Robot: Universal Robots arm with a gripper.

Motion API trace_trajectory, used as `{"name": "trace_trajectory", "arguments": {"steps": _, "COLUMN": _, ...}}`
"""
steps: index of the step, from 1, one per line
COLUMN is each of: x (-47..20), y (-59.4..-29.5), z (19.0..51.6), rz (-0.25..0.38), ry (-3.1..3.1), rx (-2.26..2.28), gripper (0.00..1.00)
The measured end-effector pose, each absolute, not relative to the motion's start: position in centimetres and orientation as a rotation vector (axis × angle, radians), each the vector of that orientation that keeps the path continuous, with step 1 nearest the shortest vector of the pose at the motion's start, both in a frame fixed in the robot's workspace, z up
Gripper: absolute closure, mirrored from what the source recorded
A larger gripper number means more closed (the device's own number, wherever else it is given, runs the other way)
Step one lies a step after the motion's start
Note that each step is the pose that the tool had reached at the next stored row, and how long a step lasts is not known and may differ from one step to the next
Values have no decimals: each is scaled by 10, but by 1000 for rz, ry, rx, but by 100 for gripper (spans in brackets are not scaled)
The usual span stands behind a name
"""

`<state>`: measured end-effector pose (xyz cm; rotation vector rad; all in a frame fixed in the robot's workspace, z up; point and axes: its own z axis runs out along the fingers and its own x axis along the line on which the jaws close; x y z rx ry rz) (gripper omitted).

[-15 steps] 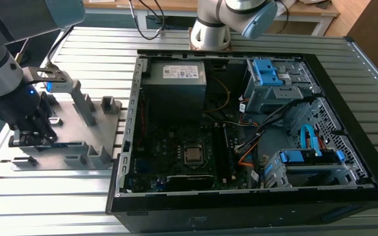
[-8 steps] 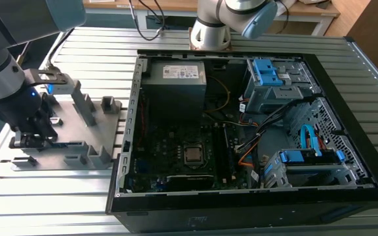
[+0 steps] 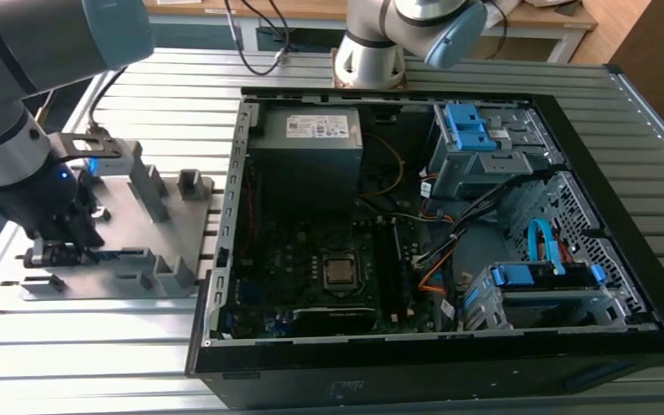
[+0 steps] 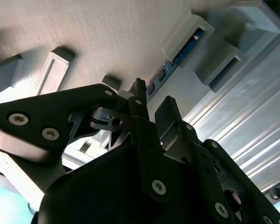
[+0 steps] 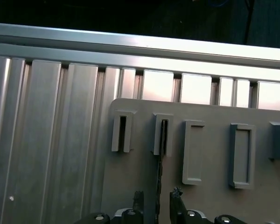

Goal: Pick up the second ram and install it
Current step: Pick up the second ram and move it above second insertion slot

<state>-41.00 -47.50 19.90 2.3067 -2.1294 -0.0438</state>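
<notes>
I have the pincer (image 3: 61, 251) down low over the grey holder tray (image 3: 124, 207), which lies flat on the ribbed metal counter (image 3: 79, 346). The tray sits by the counter's edge on the exterior view's left, just beside the open computer case (image 3: 448, 372). In the first wrist view the pincer (image 5: 157, 196) is spread. One fingertip (image 5: 138, 199) is on each side of the second ram (image 5: 159, 177), with a little gap showing on both sides, so it straddles the stick without pinching it. The second ram stands on its long edge in the tray. Its far end is seated in one of the narrow upright slots near the tray's edge, and its near end runs in between the fingers. In the second wrist view I see the same: the pincer (image 4: 153, 100) is open, and the stick (image 4: 177, 58) shows a strip of blue along its edge where it sits in the slot. Inside the case, the motherboard (image 3: 321, 251) lies flat with the CPU socket (image 3: 338, 271) near its middle, well apart from the pincer.
</notes>
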Motion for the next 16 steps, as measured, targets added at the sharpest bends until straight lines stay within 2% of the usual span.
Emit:
{"name": "trace_trajectory", "arguments": {"steps": 8, "x": -411, "y": -475, "z": 185, "rz": -44, "ry": -2129, "rx": 2307, "gripper": 65}}
{"name": "trace_trajectory", "arguments": {"steps": 16, "x": -411, "y": -475, "z": 184, "rz": -51, "ry": -2133, "rx": 2310, "gripper": 66}}
